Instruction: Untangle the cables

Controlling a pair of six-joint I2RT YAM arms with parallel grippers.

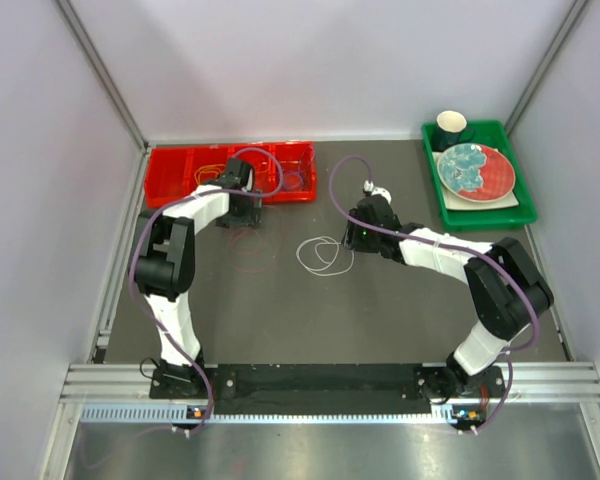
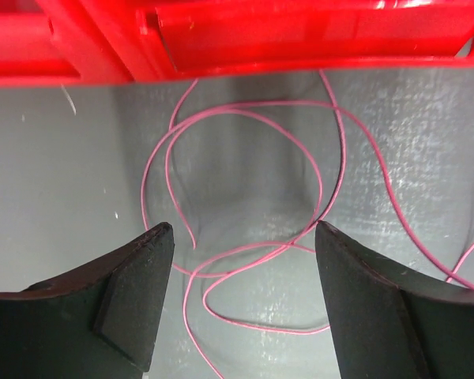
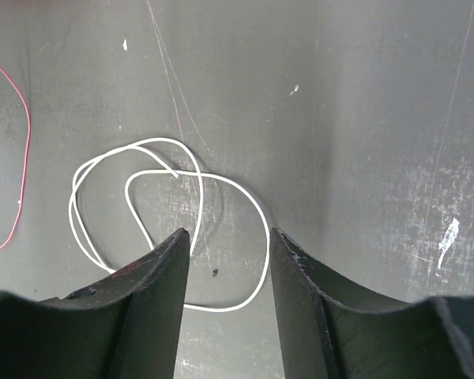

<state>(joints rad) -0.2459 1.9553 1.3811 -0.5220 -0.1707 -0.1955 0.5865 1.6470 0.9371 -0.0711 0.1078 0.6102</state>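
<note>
A thin red cable point(image 1: 250, 250) lies in loose overlapping loops on the dark table just in front of the red tray point(image 1: 180, 165). My left gripper point(image 1: 248, 212) hovers over it, open; in the left wrist view the red cable point(image 2: 287, 245) crosses on the table between the black fingers point(image 2: 134, 292), and the gripper point(image 2: 243, 229) holds nothing. A white cable point(image 1: 310, 243) lies coiled at mid-table. My right gripper point(image 1: 352, 238) is at its right side, open. In the right wrist view, part of the white cable point(image 3: 214, 309) runs on the table under the open gripper point(image 3: 229, 233).
The red tray point(image 2: 221, 47) stands close ahead of the left fingers, with faint thin loops inside it. A green tray point(image 1: 490, 210) at the back right holds a plate point(image 1: 475, 170) and a dark cup point(image 1: 451, 125). Walls close in the left, back and right.
</note>
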